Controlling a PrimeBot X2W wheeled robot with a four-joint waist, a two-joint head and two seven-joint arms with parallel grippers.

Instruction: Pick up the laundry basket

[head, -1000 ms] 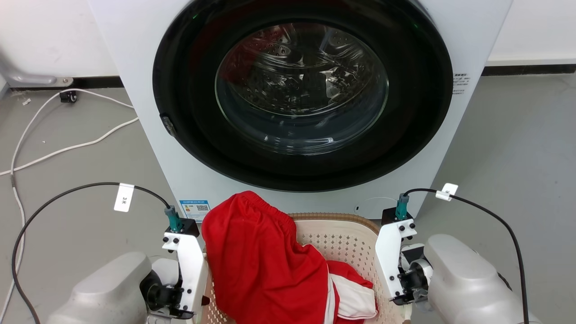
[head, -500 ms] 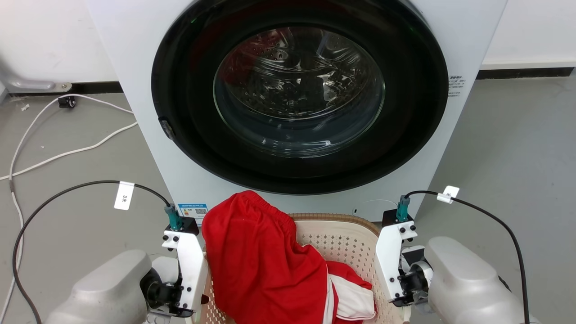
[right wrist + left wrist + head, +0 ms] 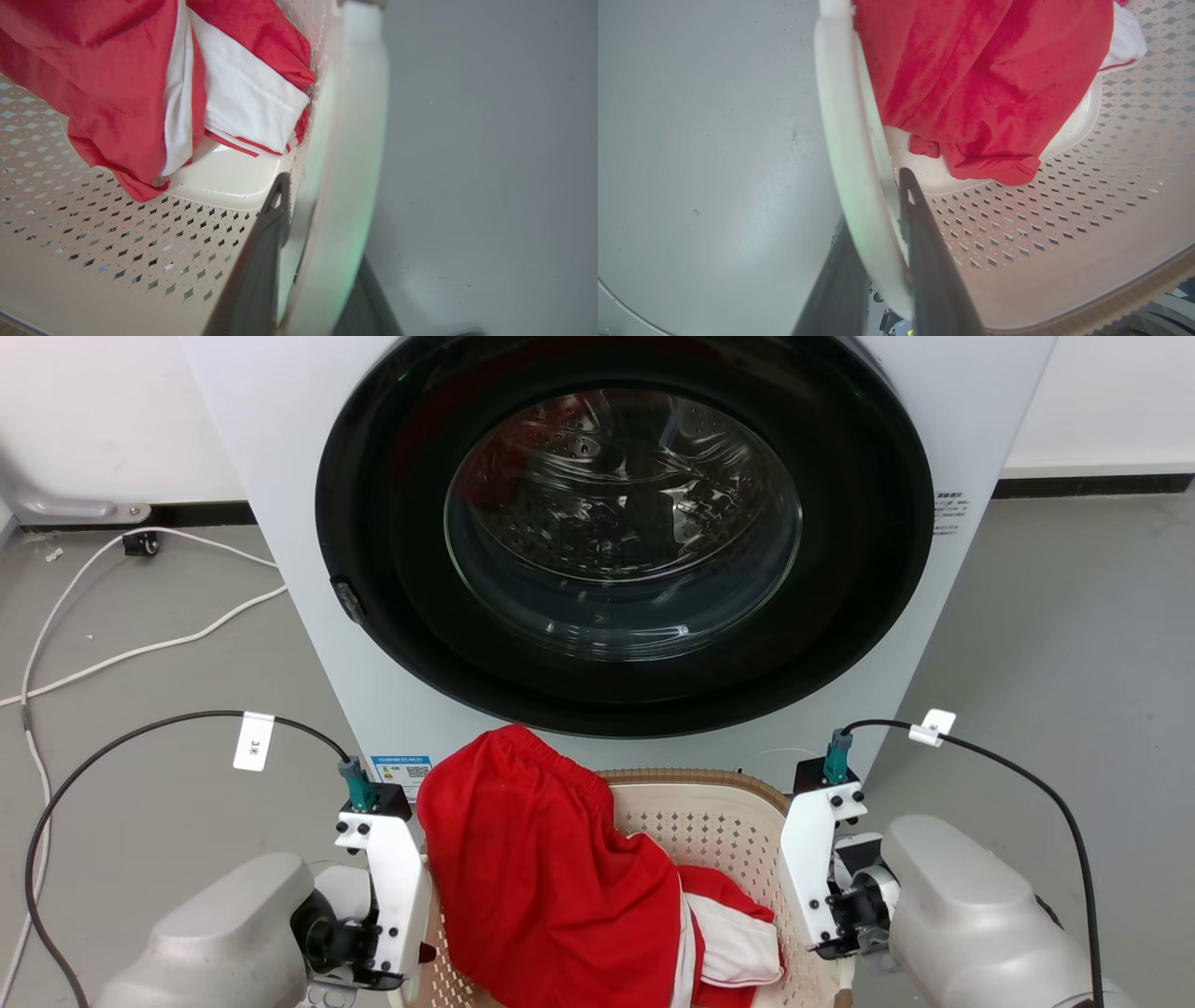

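Note:
The laundry basket (image 3: 714, 831), cream and perforated with a brown woven rim, sits low in the head view in front of the washing machine. A red garment (image 3: 551, 877) drapes over its left rim, and a red-and-white one (image 3: 738, 943) lies inside. In the left wrist view my left gripper (image 3: 878, 205) is shut on the basket's white left handle (image 3: 840, 116), one dark finger on each side. My right gripper (image 3: 322, 219) is shut the same way on the white right handle (image 3: 355, 116). In the head view both white wrist brackets (image 3: 392, 877) (image 3: 808, 859) flank the basket.
A white front-loading washing machine (image 3: 280, 476) with its round dark glass door (image 3: 621, 523) shut stands directly behind the basket. White cables (image 3: 140, 644) trail over the grey floor at the left. Bare floor (image 3: 1074, 644) lies to the right.
Both wrists and the basket's rim stand slightly higher against the washing machine than half a second ago. The head view has shifted a little too.

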